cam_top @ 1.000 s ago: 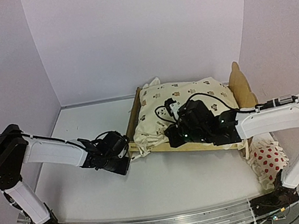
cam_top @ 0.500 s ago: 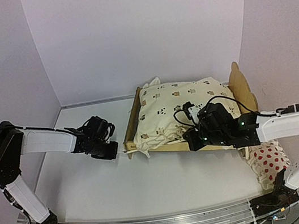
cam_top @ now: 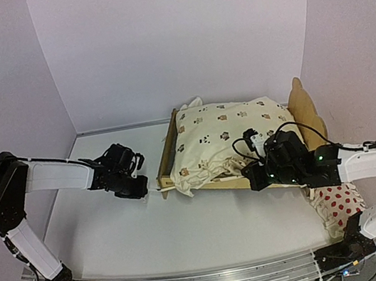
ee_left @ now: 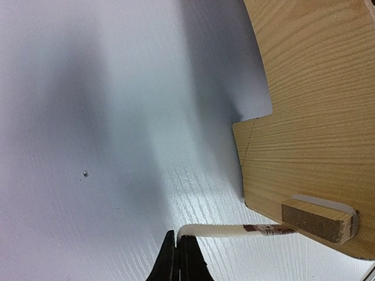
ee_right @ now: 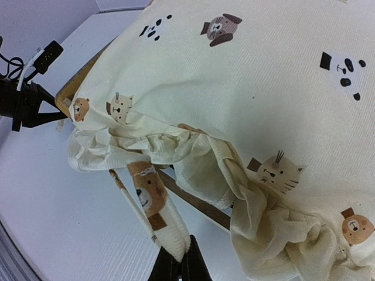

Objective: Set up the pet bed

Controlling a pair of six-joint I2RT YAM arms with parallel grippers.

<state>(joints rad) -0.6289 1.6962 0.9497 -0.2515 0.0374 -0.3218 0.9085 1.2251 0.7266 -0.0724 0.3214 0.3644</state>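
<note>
The pet bed (cam_top: 307, 112) is a light plywood frame at centre right, and its footboard (ee_left: 310, 117) fills the right of the left wrist view. A cream animal-print cushion (cam_top: 224, 133) lies on it, hiding the base. My left gripper (cam_top: 143, 189) is left of the footboard, shut (ee_left: 179, 250) on the end of a thin cream tie (ee_left: 231, 229) that runs back to the frame. My right gripper (cam_top: 251, 175) is at the bed's near side rail (ee_right: 196, 203), shut (ee_right: 177, 257) on a bear-print tie (ee_right: 151, 202) hanging from the cushion's ruffle (ee_right: 205, 170).
A white red-dotted pillow (cam_top: 338, 202) lies on the table right of the bed, below my right forearm. White walls close in the back and both sides. The left arm (ee_right: 26, 102) shows at the left edge of the right wrist view.
My right gripper has drawn its tie to the right along the bed's near side. My left gripper has moved back and up, still holding its tie.
</note>
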